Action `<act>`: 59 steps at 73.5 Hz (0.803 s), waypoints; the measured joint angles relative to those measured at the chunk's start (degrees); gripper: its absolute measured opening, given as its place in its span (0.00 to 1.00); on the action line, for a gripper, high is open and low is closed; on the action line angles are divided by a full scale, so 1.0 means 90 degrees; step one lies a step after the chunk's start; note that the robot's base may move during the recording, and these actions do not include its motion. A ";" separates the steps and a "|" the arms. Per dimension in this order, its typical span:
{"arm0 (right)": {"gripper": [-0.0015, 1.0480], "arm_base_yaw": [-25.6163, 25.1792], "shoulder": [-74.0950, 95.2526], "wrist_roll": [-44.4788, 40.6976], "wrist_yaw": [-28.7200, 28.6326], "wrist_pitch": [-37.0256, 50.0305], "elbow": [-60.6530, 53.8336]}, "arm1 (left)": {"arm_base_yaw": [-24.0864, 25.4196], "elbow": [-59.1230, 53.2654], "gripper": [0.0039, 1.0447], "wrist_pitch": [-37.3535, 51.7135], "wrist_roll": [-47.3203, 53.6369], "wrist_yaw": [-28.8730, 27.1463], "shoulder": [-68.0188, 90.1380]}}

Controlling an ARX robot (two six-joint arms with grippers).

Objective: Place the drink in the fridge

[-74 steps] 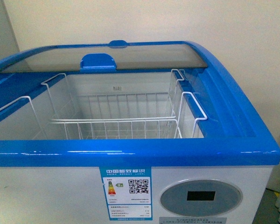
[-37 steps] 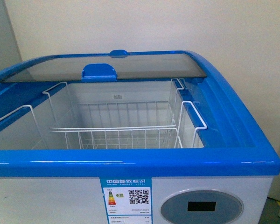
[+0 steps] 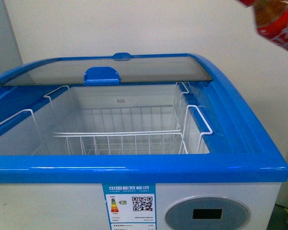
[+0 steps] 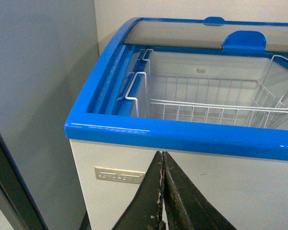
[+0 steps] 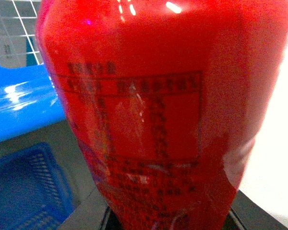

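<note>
We had drink [image 3: 278,21] clamped in right gripper [image 5: 168,219], at 1 o'clock off fridge [image 3: 134,167] — lid [image 3: 149,69] open, drink not yet in basket [image 3: 120,139]; left gripper [image 4: 163,191] closed, empty.

The drink [image 3: 278,21] has appeared at the upper right.

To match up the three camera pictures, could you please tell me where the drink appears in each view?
Front view: the drink is in the top right corner, partly cut off.
Left wrist view: not in it.
Right wrist view: the drink fills most of the picture, its red label facing the camera.
Shared landmark: the fridge's blue rim, also seen in the left wrist view and the right wrist view.
</note>
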 joint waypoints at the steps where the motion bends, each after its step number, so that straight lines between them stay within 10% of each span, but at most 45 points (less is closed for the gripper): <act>1: 0.35 0.0063 0.0085 -0.0034 0.0036 -0.0002 0.0092 | 0.0000 -0.0005 0.02 -0.0005 0.0000 -0.0002 -0.0017; 59: 0.35 0.2761 0.3776 0.0532 0.0935 0.0083 0.3045 | 0.0000 -0.0226 0.02 -0.1224 0.0007 -0.0005 -0.1508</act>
